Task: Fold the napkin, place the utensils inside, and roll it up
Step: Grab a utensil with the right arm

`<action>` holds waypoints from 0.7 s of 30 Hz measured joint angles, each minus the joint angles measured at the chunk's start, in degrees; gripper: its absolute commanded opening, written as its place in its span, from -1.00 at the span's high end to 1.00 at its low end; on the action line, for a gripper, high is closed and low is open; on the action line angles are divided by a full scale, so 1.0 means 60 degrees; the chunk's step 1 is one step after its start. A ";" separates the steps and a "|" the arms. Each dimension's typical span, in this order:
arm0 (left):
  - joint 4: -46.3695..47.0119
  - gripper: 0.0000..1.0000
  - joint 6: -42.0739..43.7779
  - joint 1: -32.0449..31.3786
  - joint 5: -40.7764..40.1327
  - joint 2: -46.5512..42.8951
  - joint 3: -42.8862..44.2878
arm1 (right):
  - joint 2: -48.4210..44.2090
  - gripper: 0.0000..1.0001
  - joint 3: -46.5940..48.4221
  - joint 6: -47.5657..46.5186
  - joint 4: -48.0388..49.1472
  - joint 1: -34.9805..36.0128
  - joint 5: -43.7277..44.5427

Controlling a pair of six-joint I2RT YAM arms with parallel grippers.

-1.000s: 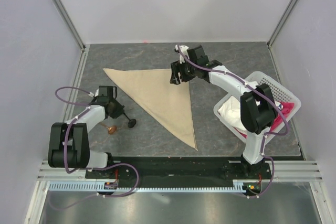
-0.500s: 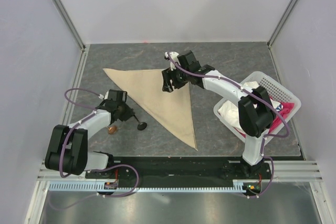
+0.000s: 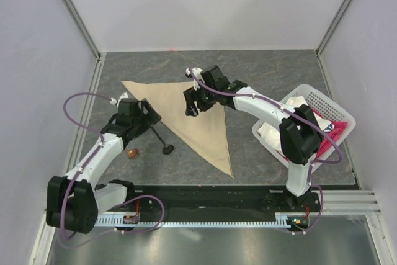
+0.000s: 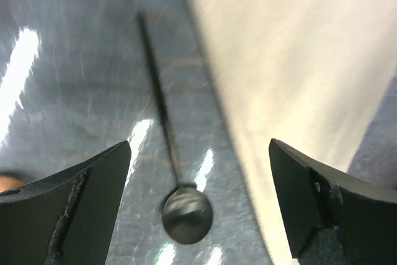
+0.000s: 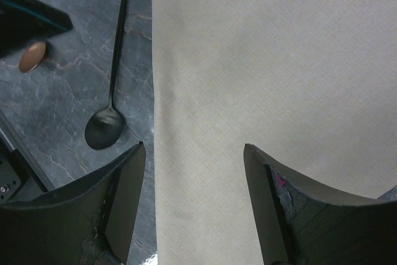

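The beige napkin (image 3: 192, 119) lies folded into a triangle on the grey table. A black spoon (image 3: 162, 141) rests on the table just off its left edge, head toward me. The same spoon (image 4: 185, 215) lies below and between my left gripper's (image 4: 200, 172) open jaws, untouched, with the napkin (image 4: 298, 60) to its right. A copper-headed utensil (image 3: 131, 152) lies further left. My left gripper (image 3: 149, 117) hovers over the spoon's handle. My right gripper (image 3: 188, 103) stands open above the napkin (image 5: 267, 60), holding nothing; the spoon (image 5: 105, 130) and the copper head (image 5: 31, 57) show to its left.
A white basket (image 3: 322, 100) at the right holds a white cloth (image 3: 273, 131) and a pink-red cloth (image 3: 329, 136). Grey walls and metal rails close in the table on the left, back and right.
My left gripper opened and let go of the black spoon, which now lies beside the napkin's left edge. The left arm stretched forward. My right gripper moved left over the napkin.
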 measured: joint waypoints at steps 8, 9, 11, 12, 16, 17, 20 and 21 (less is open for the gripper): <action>-0.0124 -1.00 0.1446 0.2900 0.1384 -0.0714 0.2004 | 0.0168 -0.46 0.0936 0.0153 -0.0211 0.0466 0.0357; -0.0219 -0.99 0.1643 0.3224 0.1570 -0.0652 0.2248 | 0.0284 -0.46 0.1140 0.0168 -0.0215 0.0568 0.0412; -0.0255 -1.00 0.2044 0.3508 0.1840 -0.0546 0.2594 | 0.0612 -0.46 0.1563 0.0193 -0.0178 0.0805 0.0528; -0.0248 -1.00 0.2208 0.3523 0.1945 -0.0539 0.2634 | 0.0809 -0.46 0.1723 0.0200 -0.0171 0.0896 0.0601; -0.0528 -1.00 0.2681 0.3650 0.2390 -0.0535 0.2626 | 0.1661 -0.45 0.2211 0.0233 -0.0200 0.1162 0.0871; -0.0557 -1.00 0.2754 0.3701 0.2426 -0.0546 0.2626 | 0.1920 -0.45 0.2335 0.0229 -0.0240 0.1195 0.0980; -0.0645 -1.00 0.2954 0.3887 0.2597 -0.0597 0.2626 | 0.2688 -0.44 0.2685 0.0142 -0.0430 0.1268 0.1464; -0.0667 -1.00 0.2998 0.3956 0.2685 -0.0616 0.2626 | 0.2867 -0.43 0.2732 0.0098 -0.0492 0.1290 0.1621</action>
